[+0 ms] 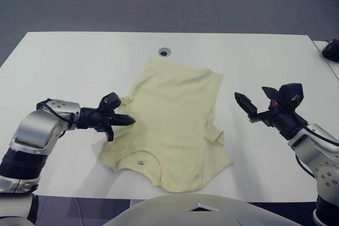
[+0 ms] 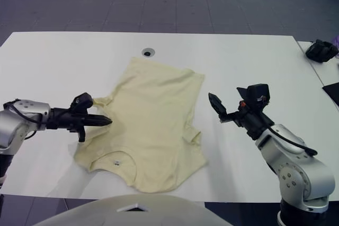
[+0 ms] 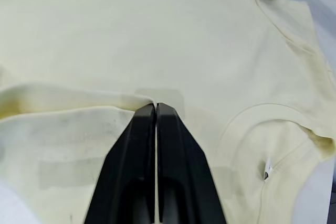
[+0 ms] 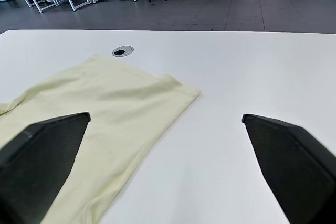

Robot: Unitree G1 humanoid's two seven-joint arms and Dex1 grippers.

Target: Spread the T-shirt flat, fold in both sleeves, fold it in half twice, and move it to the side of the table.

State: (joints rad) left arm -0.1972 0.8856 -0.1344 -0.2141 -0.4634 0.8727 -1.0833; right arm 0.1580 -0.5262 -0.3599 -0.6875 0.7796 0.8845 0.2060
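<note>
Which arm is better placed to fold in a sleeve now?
Left, probably: the left pincer sits closed by the shirt's left sleeve, while the right pincer hangs open over bare table beside it.

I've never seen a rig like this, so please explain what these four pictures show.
It is a humanoid robot with two arms, each ending in a two-finger gripper. Two pictures look down from its head; the other two come from cameras on its wrists. A pale yellow T-shirt lies on a white table. The left gripper is shut with its tips at a fold on the shirt's edge; the right gripper hangs open beside the shirt, holding nothing.
</note>
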